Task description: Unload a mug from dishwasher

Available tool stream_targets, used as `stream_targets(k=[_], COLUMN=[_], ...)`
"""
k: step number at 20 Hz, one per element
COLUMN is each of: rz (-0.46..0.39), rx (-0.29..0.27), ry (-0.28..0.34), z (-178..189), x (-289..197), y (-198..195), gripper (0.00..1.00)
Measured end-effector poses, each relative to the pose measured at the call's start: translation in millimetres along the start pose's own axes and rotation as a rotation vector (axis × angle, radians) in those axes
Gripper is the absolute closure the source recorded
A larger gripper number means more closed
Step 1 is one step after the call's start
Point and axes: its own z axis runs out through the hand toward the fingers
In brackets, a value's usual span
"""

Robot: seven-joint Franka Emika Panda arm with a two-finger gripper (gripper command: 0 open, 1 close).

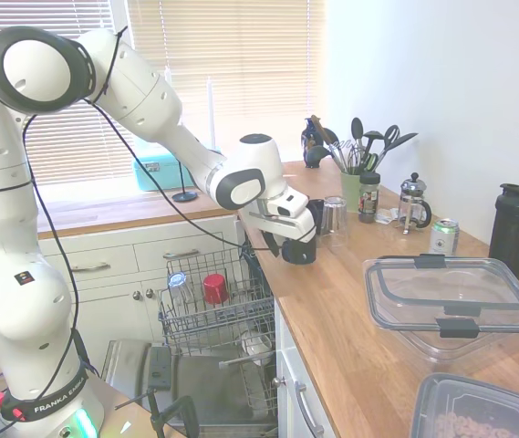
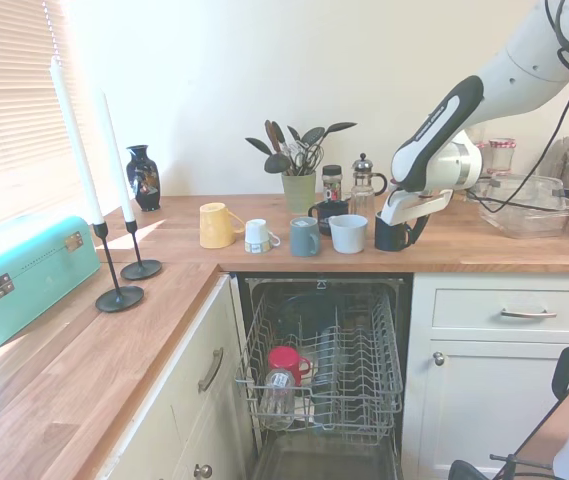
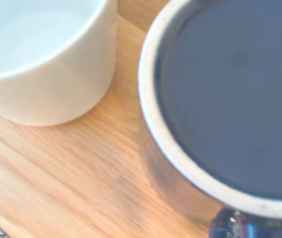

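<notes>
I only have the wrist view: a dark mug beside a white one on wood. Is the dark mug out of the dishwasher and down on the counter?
Observer: It looks so. The mug appears to stand on the worktop directly above the open dishwasher, with the gripper right at it.
Operator: What is on the far side of the white cup?
Observer: A grey-blue mug stands next to it in the same row.
Operator: Is anything left in the rack?
Observer: Yes, a red mug and a clear glass sit in the pulled-out rack.
</notes>
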Motion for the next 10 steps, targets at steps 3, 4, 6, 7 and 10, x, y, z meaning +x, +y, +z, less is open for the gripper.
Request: stream_targets(k=[3, 4, 6, 7, 10], rz=[0.0, 0.0, 0.002, 0.005, 0.015], rx=[0.005, 0.011, 0.028, 0.037, 0.063], ry=[0.02, 0.031, 0.059, 0.076, 0.111], z=[-15.5, -23.9, -46.5, -59.6, -98.7], x=[-7.1, -9.7, -16.7, -21.6, -43.7], y=[-1.3, -2.4, -5.4, -6.2, -4.6], gripper=[0.0, 0.0, 0.0, 0.0, 0.0])
